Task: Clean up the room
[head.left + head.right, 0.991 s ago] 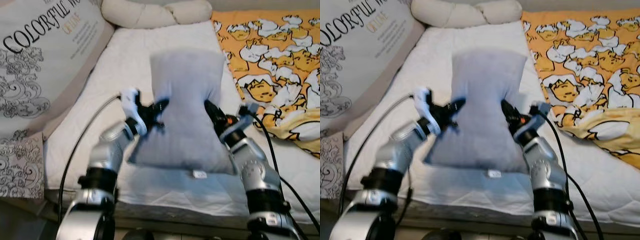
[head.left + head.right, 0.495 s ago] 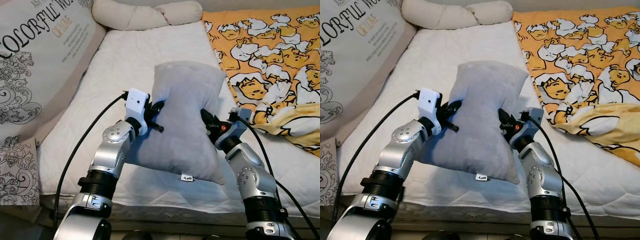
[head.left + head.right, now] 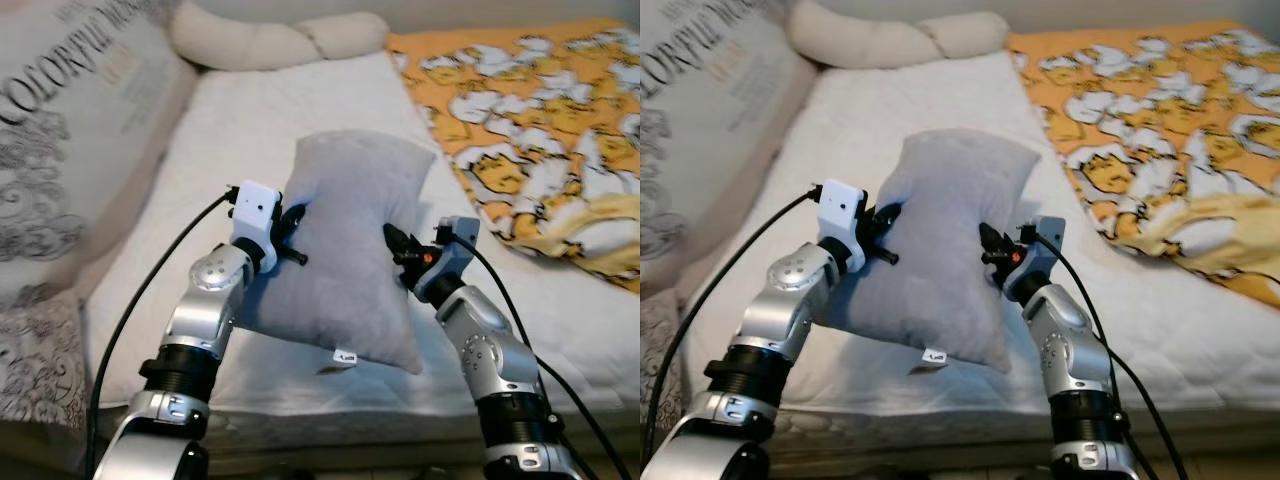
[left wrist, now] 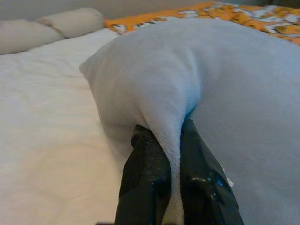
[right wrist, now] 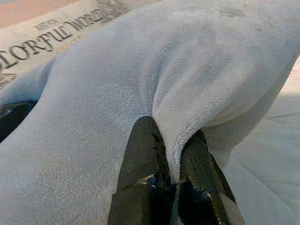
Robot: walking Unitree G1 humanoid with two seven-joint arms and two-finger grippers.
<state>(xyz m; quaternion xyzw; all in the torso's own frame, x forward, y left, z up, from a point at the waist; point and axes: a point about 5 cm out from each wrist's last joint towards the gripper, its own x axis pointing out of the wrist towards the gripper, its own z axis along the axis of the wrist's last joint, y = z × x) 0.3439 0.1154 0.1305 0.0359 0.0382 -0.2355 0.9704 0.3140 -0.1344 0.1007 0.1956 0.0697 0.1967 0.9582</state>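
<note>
The bed's white quilted mattress spreads ahead of the robot, with a long cream bolster at its head, a large printed cushion along the robot's left and an orange cartoon-print blanket on the right. Over the near half of the mattress the grey pillow hangs between the two arms: the left gripper is pinched tight on a fold of its left edge and the right gripper is clamped the same way on a fold of the right edge (both wrist views show plush fabric squeezed between the black fingers). Compared with a second ago, the pillow is still held up between the grippers near the mattress edge and now tilts, its top leaning toward the head of the bed and its tagged lower corner dangling; in the last half second it sits a little lower and further forward, though the head camera has shifted too. That suggests the carry is under way, and the pillow looks bound for the head of the bed beside the bolster.
</note>
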